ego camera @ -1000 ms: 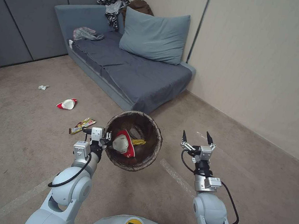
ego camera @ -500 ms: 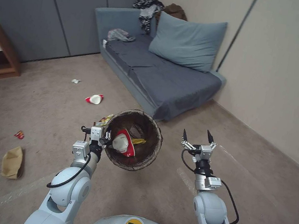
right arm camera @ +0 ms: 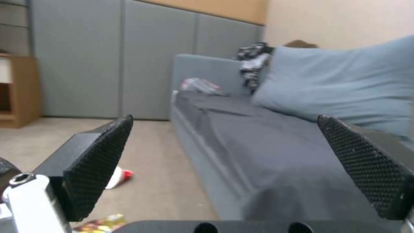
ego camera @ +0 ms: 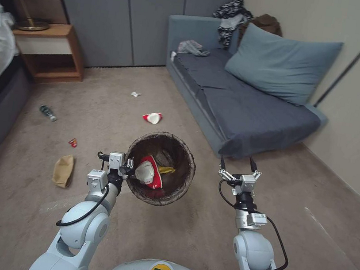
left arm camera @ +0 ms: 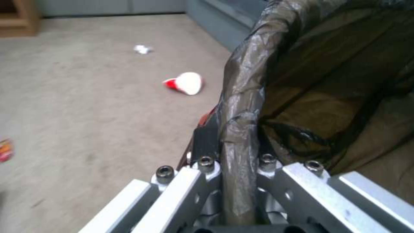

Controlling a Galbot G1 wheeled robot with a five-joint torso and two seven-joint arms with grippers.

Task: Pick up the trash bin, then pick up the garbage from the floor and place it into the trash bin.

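Beige carpet fills this bedroom, a long grey sofa at upper right. At frame centre the left gripper is clenched on the rim of the round trash bin with its dark brown liner, held up off the floor, so the pickup looks done; a red-and-white cup and a yellow scrap already lie inside. Right of the bin, the right gripper hangs released and empty. Left to collect: another red-and-white paper cup, crumpled white paper, a green bottle, a small red wrapper and a brown paper bag. Nothing blocks them, I'd say; a wooden nightstand sits upper left.
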